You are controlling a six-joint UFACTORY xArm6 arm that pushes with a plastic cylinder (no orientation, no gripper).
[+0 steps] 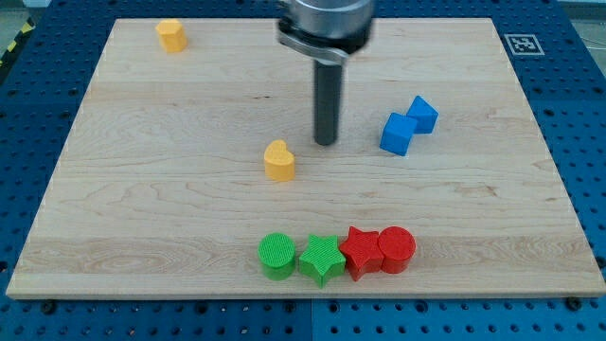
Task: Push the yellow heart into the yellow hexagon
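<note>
The yellow heart [279,161] lies near the board's middle. The yellow hexagon [171,35] sits at the view's top left, far from the heart. My tip [326,143] rests on the board just to the right of the heart and slightly above it, a small gap apart. The rod rises from it to the arm's end at the view's top.
Two blue blocks [408,125] touch each other right of my tip. At the view's bottom stands a row: green cylinder [276,256], green star [321,260], red star [361,251], red cylinder [397,249]. The wooden board [142,208] has blue pegboard around it.
</note>
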